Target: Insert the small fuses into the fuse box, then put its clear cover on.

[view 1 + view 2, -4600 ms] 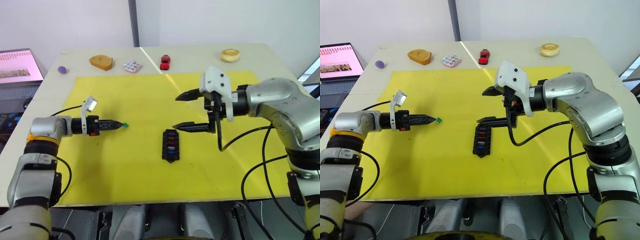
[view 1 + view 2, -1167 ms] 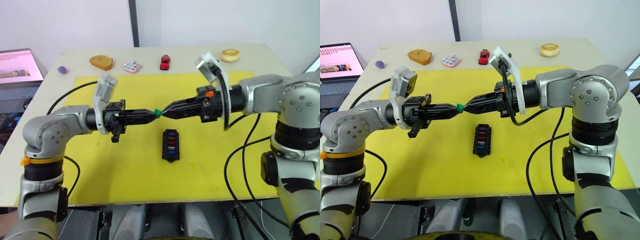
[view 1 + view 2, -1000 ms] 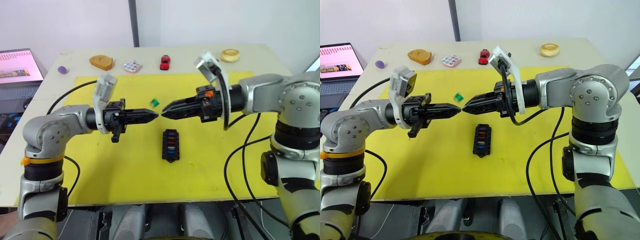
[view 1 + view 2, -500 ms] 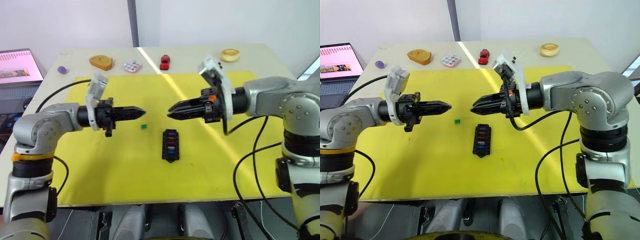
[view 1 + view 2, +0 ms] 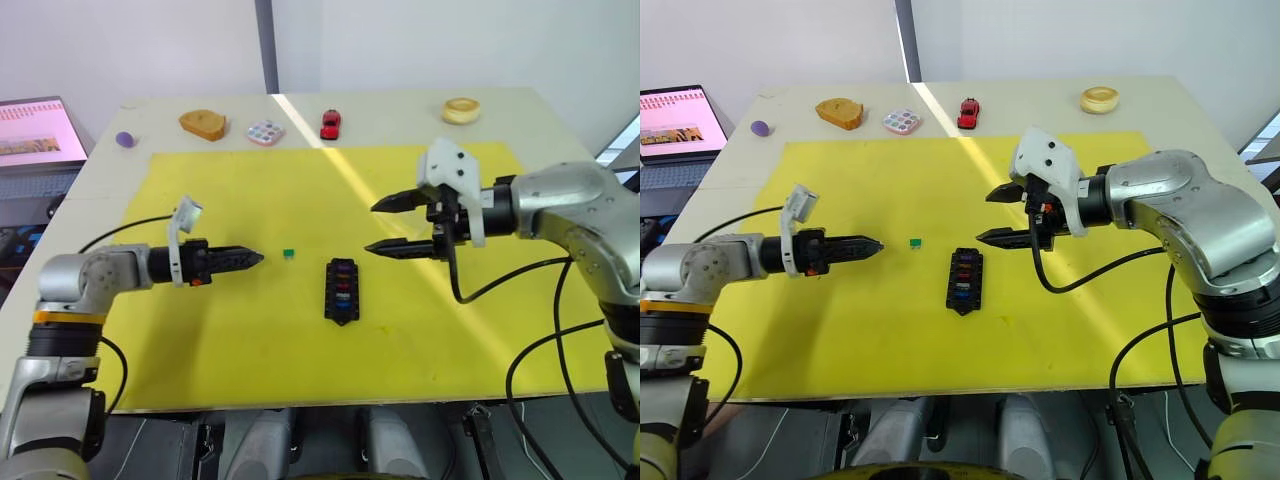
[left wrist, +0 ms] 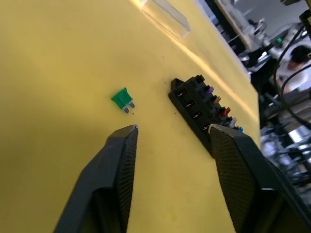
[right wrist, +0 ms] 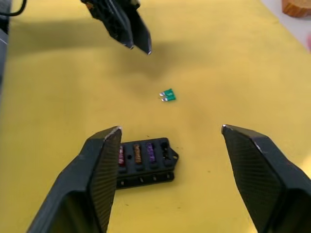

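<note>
A green fuse (image 5: 288, 254) lies loose on the yellow mat (image 5: 250, 330), between my grippers and touched by neither. The black fuse box (image 5: 341, 291) sits mid-mat, right of the fuse, with several coloured small fuses (image 6: 217, 101) in its slots. My left gripper (image 5: 255, 258) hovers low just left of the green fuse; the left wrist view shows its fingers (image 6: 121, 145) apart and empty. Above and right of the box, my right gripper (image 5: 372, 228) hangs wide open with nothing in it. Beyond the fuse, the clear cover (image 6: 165, 17) rests on the mat.
Along the table's far edge stand a purple ball (image 5: 124, 140), a brown wooden piece (image 5: 203, 123), a dotted disc (image 5: 265, 132), a red toy car (image 5: 330, 123) and a tan ring (image 5: 461, 109). A laptop (image 5: 35, 130) sits off the table's left side.
Earlier both grippers met at the green fuse in mid-air. The fuse has dropped onto the mat, the arms have drawn apart, and the right gripper has opened wide.
</note>
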Controlling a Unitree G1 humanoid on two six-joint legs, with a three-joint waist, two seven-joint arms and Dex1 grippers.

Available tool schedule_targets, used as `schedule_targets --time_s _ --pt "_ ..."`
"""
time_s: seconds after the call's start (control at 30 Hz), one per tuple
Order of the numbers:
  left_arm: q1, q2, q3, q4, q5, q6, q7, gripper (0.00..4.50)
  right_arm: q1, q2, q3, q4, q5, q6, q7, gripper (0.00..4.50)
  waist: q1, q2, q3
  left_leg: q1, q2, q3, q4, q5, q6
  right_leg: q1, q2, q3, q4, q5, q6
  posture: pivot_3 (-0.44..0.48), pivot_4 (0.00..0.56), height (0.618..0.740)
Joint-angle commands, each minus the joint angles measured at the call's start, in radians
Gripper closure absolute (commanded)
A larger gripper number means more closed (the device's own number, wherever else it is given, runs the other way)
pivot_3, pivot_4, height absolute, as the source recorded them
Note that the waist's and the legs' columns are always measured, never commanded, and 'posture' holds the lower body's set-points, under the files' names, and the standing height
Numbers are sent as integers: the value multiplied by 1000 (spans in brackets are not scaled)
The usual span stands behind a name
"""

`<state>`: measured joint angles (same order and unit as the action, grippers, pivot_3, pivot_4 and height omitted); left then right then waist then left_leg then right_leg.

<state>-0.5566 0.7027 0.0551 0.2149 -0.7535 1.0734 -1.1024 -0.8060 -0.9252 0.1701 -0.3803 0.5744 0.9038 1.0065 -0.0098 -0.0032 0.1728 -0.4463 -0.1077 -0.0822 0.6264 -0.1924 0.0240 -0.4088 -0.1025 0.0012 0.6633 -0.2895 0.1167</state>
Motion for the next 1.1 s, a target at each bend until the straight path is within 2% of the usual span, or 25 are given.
schedule_targets --time_s 0.03,0.33,0.67,1.1 --pt "-50 -31 42 55 -25 60 35 2300 -24 5 -4 -20 -25 -27 4 1326 0 0 0 0 0 0 0 0 0 0 0 0 0 0 0 0 150 740" --pt "-153 -131 62 264 -15 168 103 2300 -32 24 7 -18 -52 -29 6 1326 -1 0 0 0 0 0 1 0 0 0 0 0 0 0 0 0 150 740" --pt "-181 -214 34 331 60 125 150 2300 -41 47 -6 -28 -52 12 -24 1326 6 0 0 0 -1 0 1 0 0 1 0 0 0 0 0 0 150 740" --pt "-199 -260 21 399 115 86 138 2300 -45 49 -9 -38 -47 35 -29 1326 23 0 -1 2 -1 0 2 0 0 2 0 0 1 0 0 0 150 740"
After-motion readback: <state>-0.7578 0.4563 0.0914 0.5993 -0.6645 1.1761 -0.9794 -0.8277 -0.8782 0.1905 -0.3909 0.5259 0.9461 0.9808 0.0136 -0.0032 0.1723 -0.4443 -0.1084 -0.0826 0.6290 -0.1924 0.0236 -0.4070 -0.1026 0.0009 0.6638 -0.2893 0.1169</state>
